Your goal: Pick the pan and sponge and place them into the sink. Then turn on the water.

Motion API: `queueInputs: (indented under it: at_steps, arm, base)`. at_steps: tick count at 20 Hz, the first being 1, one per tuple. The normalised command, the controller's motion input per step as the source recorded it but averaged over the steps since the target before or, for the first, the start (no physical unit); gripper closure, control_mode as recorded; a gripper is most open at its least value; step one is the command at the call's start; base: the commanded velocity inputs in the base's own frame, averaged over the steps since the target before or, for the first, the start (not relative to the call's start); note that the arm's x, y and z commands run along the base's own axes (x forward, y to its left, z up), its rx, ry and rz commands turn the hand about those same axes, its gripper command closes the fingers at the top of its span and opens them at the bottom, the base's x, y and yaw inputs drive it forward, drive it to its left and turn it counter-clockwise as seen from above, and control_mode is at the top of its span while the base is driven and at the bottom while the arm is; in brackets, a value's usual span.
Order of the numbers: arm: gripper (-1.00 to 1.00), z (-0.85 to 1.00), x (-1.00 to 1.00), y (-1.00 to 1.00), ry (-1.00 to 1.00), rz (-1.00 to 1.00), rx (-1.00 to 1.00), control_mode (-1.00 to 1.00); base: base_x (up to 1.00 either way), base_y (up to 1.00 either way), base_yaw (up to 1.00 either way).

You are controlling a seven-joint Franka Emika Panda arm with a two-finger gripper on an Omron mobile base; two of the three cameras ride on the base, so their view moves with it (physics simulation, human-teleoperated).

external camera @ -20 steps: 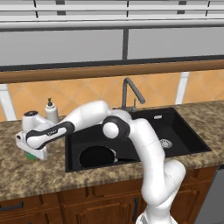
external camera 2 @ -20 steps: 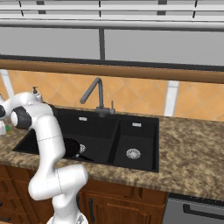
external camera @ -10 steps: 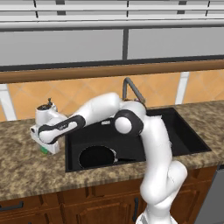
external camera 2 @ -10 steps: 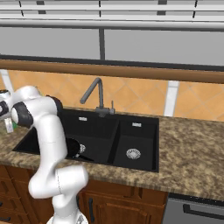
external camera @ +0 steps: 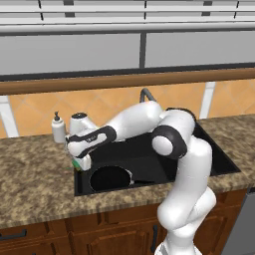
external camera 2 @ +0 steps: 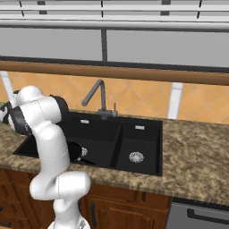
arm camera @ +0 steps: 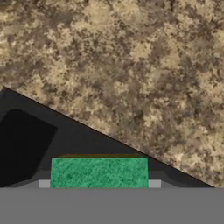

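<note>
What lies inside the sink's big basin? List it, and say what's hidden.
The pan lies on the floor of the sink's big basin, its handle toward the divider. The arm covers the basin's back, so anything there is hidden. The sponge sits in the tool above the sink's left edge.

The small rectangular green sponge (arm camera: 99,172) is cut off below; the white arm hides part of the round black frying pan (external camera: 110,178).

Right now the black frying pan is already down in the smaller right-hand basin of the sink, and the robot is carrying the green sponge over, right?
Not quite: the pan lies in the larger left basin of the sink, as the left base view shows. The gripper does hold the green sponge at the sink's left edge.
</note>
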Motion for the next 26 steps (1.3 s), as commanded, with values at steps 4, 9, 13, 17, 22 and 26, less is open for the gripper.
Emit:
queueInputs:
  at_steps: [4, 9, 13, 17, 22, 26]
  arm:
    - [1.00, -0.03, 0.00, -1.00, 0.04, -0.30, 0.00, -1.00]
    - [1.00, -0.30, 0.00, -1.00, 0.02, -0.29, 0.00, -1.00]
    - [1.00, -0.64, 0.07, -0.83, 0.00, -0.26, 0.00, -1.00]
    - [1.00, -0.53, 0.36, -0.45, 0.01, -0.18, 0.00, -1.00]
    - [1.00, -0.26, 0.49, 0.00, 0.00, -0.09, 0.00, -1.00]
    - [1.00, -0.30, 0.43, 0.00, 0.02, -0.09, 0.00, -1.00]
  base:
    - [0.00, 0.00, 0.00]
    - [0.00, 0.00, 0.00]
    - [0.00, 0.00, 0.00]
    - [0.00, 0.00, 0.00]
    - [0.00, 0.00, 0.00]
    - [0.00, 0.00, 0.00]
